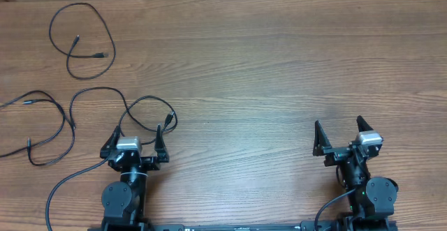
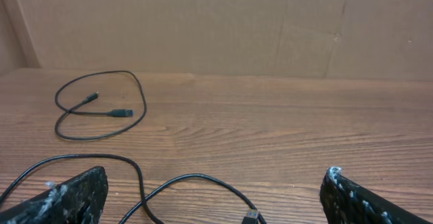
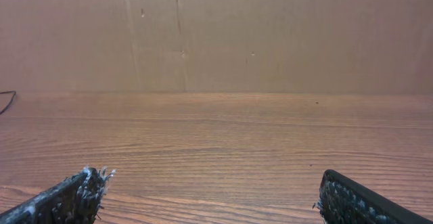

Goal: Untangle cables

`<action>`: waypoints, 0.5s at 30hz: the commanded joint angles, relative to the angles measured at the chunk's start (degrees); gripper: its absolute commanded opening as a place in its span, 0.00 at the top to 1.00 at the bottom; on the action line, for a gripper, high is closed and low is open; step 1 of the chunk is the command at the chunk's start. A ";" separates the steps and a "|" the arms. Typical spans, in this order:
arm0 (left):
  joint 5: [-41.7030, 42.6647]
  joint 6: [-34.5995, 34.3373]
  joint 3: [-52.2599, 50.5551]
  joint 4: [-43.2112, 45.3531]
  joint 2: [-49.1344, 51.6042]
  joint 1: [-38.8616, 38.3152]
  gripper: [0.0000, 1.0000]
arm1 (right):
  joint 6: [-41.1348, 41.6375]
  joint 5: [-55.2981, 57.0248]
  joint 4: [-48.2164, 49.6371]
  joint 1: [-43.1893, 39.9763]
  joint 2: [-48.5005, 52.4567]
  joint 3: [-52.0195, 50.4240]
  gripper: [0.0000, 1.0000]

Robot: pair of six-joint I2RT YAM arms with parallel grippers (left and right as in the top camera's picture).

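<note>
Three thin black cables lie on the left half of the wooden table. One is a loose loop at the far left back [image 1: 80, 39], also in the left wrist view [image 2: 101, 105]. A second winds along the left edge [image 1: 42, 126]. A third [image 1: 133, 105] loops in front of my left gripper [image 1: 136, 137], its plug [image 1: 170, 121] by the right finger. In the left wrist view this cable [image 2: 196, 181] lies between the open jaws [image 2: 213, 193], plug [image 2: 252, 217] at the bottom edge. My right gripper [image 1: 342, 135] is open and empty, far from the cables [image 3: 213, 193].
The wooden table [image 1: 279, 63] is backed by a brown cardboard wall [image 2: 223, 21]. A cable bend shows at the left edge of the right wrist view [image 3: 7, 101]. A thicker black arm wire [image 1: 63, 185] runs by the left arm's base.
</note>
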 commanded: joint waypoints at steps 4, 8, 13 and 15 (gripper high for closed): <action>0.63 1.31 -0.20 -0.04 -0.57 0.31 0.01 | -0.33 0.15 0.26 -0.11 -0.39 -0.57 0.00; 0.66 1.31 -0.20 -0.04 -0.57 0.31 0.00 | -0.33 0.42 0.04 -0.11 -0.63 -0.57 0.00; 0.66 1.29 -0.20 -0.04 -0.57 0.31 0.01 | -0.33 1.01 0.11 -0.11 -0.63 -0.57 0.00; 0.63 1.31 -0.20 -0.04 -0.57 0.31 0.00 | -0.33 0.98 0.13 -0.11 -0.63 -0.57 0.00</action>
